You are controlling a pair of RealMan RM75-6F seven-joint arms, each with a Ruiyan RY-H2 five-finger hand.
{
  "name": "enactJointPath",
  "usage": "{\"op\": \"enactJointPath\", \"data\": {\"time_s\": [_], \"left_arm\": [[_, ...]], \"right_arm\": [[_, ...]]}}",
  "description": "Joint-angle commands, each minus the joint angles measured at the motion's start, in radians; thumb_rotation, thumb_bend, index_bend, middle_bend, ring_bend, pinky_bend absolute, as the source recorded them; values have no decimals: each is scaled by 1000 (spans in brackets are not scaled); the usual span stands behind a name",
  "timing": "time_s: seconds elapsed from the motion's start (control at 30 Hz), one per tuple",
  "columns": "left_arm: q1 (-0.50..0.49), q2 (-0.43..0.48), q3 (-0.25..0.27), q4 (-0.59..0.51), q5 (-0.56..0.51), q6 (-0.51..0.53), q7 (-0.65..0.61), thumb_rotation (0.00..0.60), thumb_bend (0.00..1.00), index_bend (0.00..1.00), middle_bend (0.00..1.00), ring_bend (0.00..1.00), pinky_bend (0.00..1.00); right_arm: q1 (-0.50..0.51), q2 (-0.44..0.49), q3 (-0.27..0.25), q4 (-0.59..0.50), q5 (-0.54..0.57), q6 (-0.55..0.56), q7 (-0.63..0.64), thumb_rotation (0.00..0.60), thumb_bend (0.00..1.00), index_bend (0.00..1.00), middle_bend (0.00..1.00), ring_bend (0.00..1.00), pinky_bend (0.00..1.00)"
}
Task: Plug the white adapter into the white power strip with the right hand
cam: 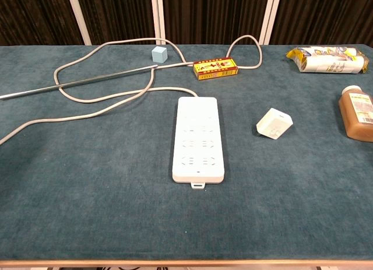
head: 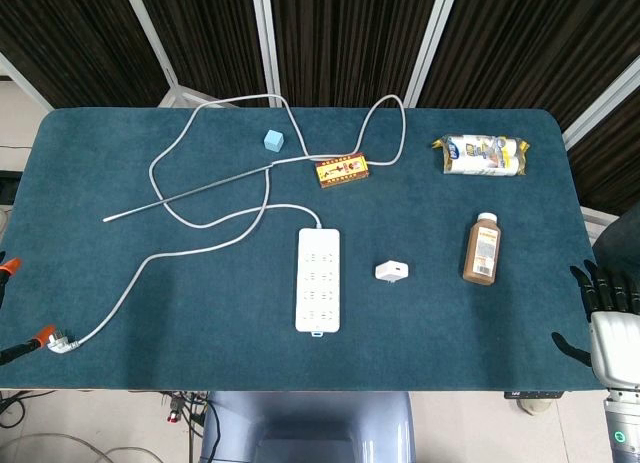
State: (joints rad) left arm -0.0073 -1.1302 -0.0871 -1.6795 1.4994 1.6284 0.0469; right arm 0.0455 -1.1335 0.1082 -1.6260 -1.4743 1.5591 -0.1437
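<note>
The white power strip (head: 317,280) (cam: 198,139) lies flat near the table's middle, long side running front to back, sockets up. Its grey cable (head: 190,228) (cam: 87,109) loops away to the back and left and ends in a plug (head: 58,339) at the front left edge. The small white adapter (head: 391,271) (cam: 274,123) lies on the cloth just right of the strip, apart from it. My right hand (head: 606,308) hovers beyond the table's right edge, fingers apart and holding nothing, far to the right of the adapter. The chest view shows no hand.
A brown bottle (head: 482,248) (cam: 356,114) lies right of the adapter. A snack pack (head: 483,155) (cam: 326,58) sits at the back right. A red-yellow box (head: 343,170) (cam: 215,67), a blue cube (head: 273,140) (cam: 159,53) and a thin metal rod (head: 190,193) (cam: 87,80) lie behind the strip.
</note>
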Motion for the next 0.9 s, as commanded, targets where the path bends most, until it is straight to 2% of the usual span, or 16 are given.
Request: {"op": "enactJointPath", "data": {"time_s": [0.03,0.47,0.67,0.9], "left_arm": [[0,-1,1,-1,1,0,3,600,88,133,30,0,0],[8,-3,11,-5,24,18,5,600,88,133,30,0,0],[4,-4,15,-2,28,7,11,600,88,133,29,0,0],[12,-2,17,-8,34,22,8,600,88,133,29,0,0]], "right_arm": [[0,1,-1,1,0,-1,4,600,186,119,98,92,69],[-3,13,-8,-10,-11,-2,18,600,186,119,98,91,68],[-1,10,-7,-15,-2,-11,17,600,186,119,99,91,36],[9,8,-17,-39,12,-61,118,600,186,119,100,91,17]]}}
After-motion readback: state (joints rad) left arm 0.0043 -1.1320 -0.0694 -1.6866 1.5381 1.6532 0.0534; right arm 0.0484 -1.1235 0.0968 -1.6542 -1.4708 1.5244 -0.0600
